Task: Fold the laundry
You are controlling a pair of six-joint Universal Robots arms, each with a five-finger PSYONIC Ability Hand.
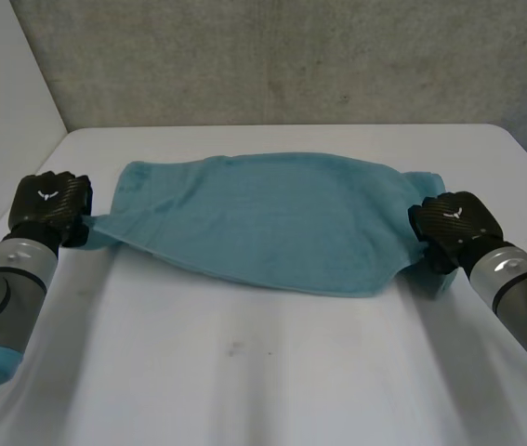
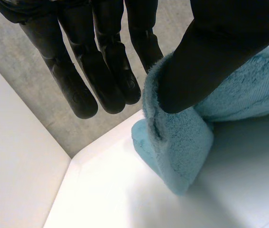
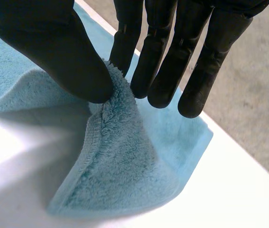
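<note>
- Left robot hand (image 1: 51,203) sits at the middle left of the head view. It pinches the left end of the towel (image 1: 272,218), where the cloth narrows to a thin tip that runs into the hand.
- Seen from the left wrist, the thumb (image 2: 210,57) presses a fold of towel (image 2: 181,152) against the side of the nearest finger. The other fingers (image 2: 101,76) hang straight and close together, touching no cloth.
- Right robot hand (image 1: 454,226) sits at the middle right of the head view, pinching the towel's right end. A small flap of cloth shows just beyond the hand, on its far side.
- Seen from the right wrist, the thumb (image 3: 53,52) and the nearest finger clamp the hemmed edge of the towel (image 3: 120,175). The cloth rises off the bench at the pinch and the corner droops below it. The remaining fingers (image 3: 172,61) are straight, side by side and free of cloth.
- The towel is light blue and stretches between the two hands across the centre of the head view, lying mostly flat on the white bench (image 1: 272,372). Its far edge runs fairly straight. Its near edge bows toward the lower part of the frame, lowest toward the right.
- A broad bare stretch of bench fills the lower half of the head view, between the two arms.
- A narrower bare band lies between the towel's far edge and the bench's far edge, below the grey wall (image 1: 291,56).
- The bench's left edge runs close beside the left robot hand. To the right of the right robot hand there is more bare surface before the edge.
</note>
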